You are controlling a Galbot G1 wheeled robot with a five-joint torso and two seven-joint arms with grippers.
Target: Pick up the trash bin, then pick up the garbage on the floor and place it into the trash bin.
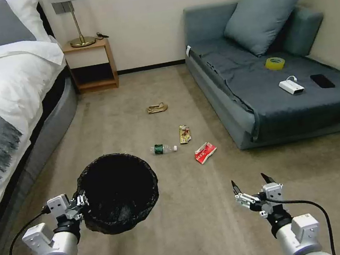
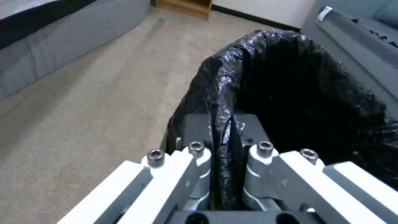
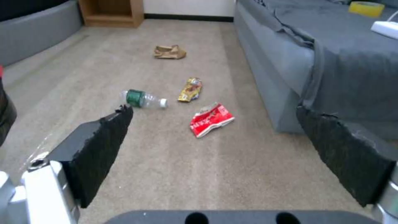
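Pinching trash bin rim, left gripper

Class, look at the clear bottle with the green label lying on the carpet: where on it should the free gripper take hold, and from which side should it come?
Probably from above, with the open right gripper closing across the bottle at its labelled middle. It lies on its side with the white cap toward the sofa, so its round body gives two opposite sides there. The cap end is narrow and would likely slip. The left gripper grips the trash bin rim.
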